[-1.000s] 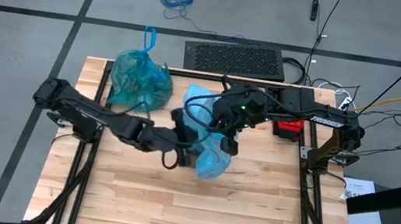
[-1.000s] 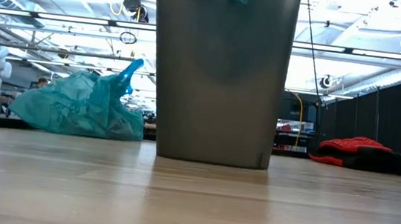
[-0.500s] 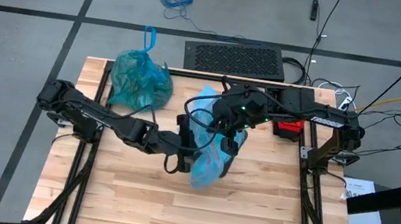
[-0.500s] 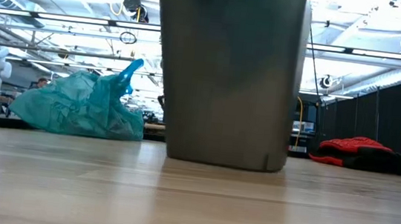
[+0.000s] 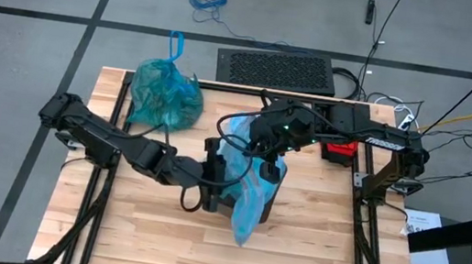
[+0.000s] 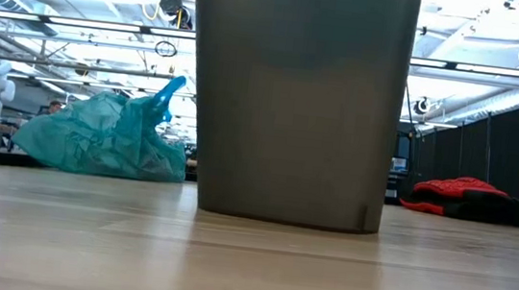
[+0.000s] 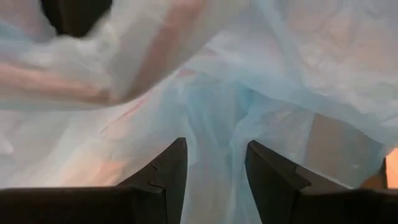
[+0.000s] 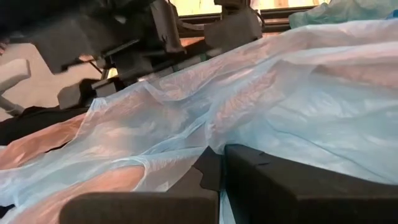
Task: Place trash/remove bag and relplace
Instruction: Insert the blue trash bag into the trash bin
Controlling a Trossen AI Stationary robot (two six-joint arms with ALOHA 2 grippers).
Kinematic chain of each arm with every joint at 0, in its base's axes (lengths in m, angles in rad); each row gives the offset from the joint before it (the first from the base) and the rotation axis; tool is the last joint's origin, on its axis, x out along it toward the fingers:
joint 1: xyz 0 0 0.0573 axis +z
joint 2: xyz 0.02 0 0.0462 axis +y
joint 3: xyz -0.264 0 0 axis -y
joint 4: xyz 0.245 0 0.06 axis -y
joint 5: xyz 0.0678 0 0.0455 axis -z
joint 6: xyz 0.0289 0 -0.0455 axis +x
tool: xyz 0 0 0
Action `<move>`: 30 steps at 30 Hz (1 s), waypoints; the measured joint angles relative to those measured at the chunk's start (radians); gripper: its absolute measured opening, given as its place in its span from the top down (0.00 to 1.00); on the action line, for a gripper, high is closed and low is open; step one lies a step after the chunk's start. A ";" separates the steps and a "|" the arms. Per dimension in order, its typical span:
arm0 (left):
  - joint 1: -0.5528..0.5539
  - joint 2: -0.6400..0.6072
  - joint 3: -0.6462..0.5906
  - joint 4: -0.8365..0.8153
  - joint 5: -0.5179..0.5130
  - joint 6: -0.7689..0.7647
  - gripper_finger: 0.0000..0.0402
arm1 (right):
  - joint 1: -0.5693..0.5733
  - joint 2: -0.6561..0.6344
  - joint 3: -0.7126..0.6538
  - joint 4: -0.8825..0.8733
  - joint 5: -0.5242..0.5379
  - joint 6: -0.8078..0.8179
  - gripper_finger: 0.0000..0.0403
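The teal-green bag, tied shut, rests on its bottom at the table's far left; it also shows in the low view. The trash is out of view. A grey bin stands at the table's middle. A pale sky-blue bag lies over the bin's top and hangs down its near side. My left gripper is at the bin's left side, part open around this pale bag. My right gripper is over the bin's far side, shut on the same bag. My left gripper has a bunched fold of the pale bag's plastic between its two fingers. It comes level from the table's left. The plastic spreads slack beyond the fingers and covers the view. My right gripper pinches a gathered edge of the pale bag between its two fingers, which come from above over the bin's far side. The plastic runs away from the fingers in loose folds, several layers thick.
A red cloth thing lies at the table's far right, also in the low view. A black keyboard-like mat lies beyond the far edge. Bare wood stretches along the near half of the table.
The grey bin has slid toward the table's near edge and stays upright. My left gripper has gone with it toward the near edge. The pale bag's loose end has dropped farther down the bin's near side.
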 joint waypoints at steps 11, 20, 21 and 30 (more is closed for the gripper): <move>-0.045 -0.007 0.092 -0.136 -0.061 -0.002 0.62 | 0.014 0.000 -0.164 0.060 -0.006 0.019 1.00; -0.102 -0.106 0.097 -0.256 -0.274 -0.110 0.62 | -0.002 0.001 -0.432 0.213 0.001 0.112 1.00; -0.105 -0.117 0.095 -0.265 -0.280 -0.130 0.64 | -0.002 0.001 -0.444 0.212 -0.002 0.117 1.00; -0.104 -0.144 0.031 -0.291 -0.296 -0.211 0.83 | -0.003 0.001 -0.484 0.220 -0.034 0.136 1.00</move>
